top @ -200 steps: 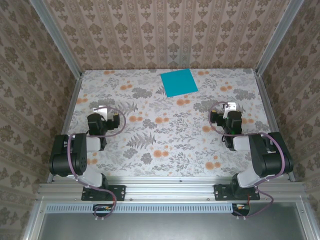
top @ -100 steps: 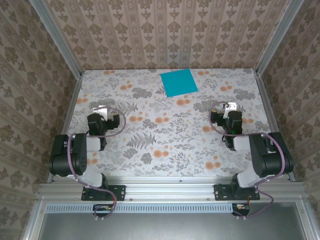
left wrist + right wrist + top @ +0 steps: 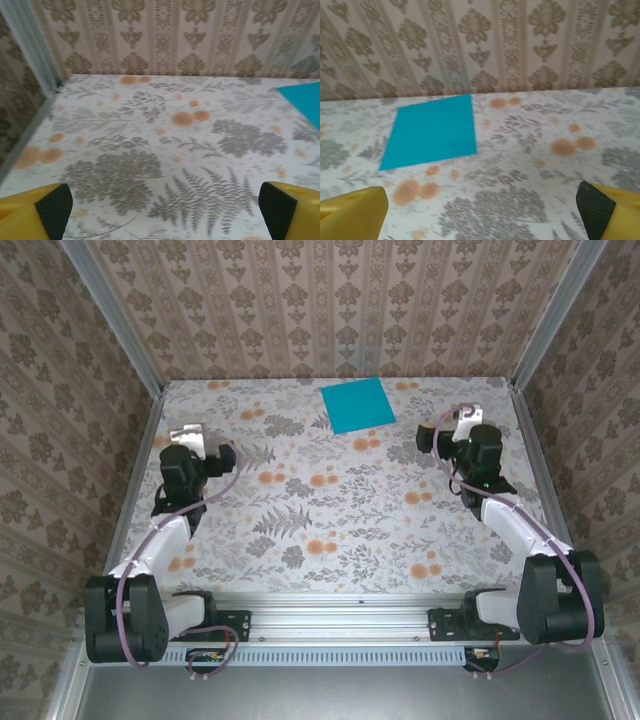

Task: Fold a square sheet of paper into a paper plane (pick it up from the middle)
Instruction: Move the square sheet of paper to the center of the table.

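The square sheet of paper (image 3: 357,405) is teal-blue and lies flat and unfolded on the floral table, at the far middle. My left gripper (image 3: 185,437) hovers over the table's left side, well left of the sheet, and is open. In the left wrist view its yellow fingers (image 3: 35,212) stand wide apart with bare table between them, and a corner of the sheet (image 3: 305,100) shows at the right edge. My right gripper (image 3: 465,420) is open, just right of the sheet. In the right wrist view the sheet (image 3: 432,131) lies ahead and to the left.
Patterned walls (image 3: 330,310) close the table on the far, left and right sides, with aluminium posts (image 3: 115,320) at the back corners. The arm bases sit on a metal rail (image 3: 340,620) along the near edge. The floral tablecloth (image 3: 330,510) stretches between the two arms.
Both arms have unfolded from their tucked pose and risen, so both grippers are now higher above the table. The sheet has not moved. Both grippers stay open.
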Robot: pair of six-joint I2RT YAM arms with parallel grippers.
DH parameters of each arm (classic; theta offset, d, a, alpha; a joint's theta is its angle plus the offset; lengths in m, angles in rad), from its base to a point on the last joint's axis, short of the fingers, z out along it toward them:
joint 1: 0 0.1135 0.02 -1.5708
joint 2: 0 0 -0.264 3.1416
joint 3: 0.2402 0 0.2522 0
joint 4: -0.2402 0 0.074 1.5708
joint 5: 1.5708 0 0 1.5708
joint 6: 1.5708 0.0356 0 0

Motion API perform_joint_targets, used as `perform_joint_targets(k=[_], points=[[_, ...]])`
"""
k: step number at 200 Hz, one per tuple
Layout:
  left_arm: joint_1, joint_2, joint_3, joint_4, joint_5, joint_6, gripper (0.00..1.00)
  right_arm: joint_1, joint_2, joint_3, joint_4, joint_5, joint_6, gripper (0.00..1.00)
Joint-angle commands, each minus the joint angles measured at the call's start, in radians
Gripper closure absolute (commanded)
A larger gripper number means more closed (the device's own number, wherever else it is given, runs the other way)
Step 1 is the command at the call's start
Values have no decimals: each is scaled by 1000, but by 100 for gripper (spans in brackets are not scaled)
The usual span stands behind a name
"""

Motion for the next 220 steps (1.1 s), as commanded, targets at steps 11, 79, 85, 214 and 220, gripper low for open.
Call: perform_joint_targets(k=[11,79,85,214,220], points=[[-18,54,115,-248,195,-214,0,51,96,152,-200,-79,98,0],[-81,252,276,-304,311,-336,0,187,396,486,-425,110,81,0],[-83,269,285,-298,316,-350,0,191,423,510,-440,114,83,0],[-184,514,432,-299,362,-408,0,250,1018,1167,-742,152,94,0],[-186,522,435,-298,365,-409,0,252,1038,1194,-754,153,91,0]])
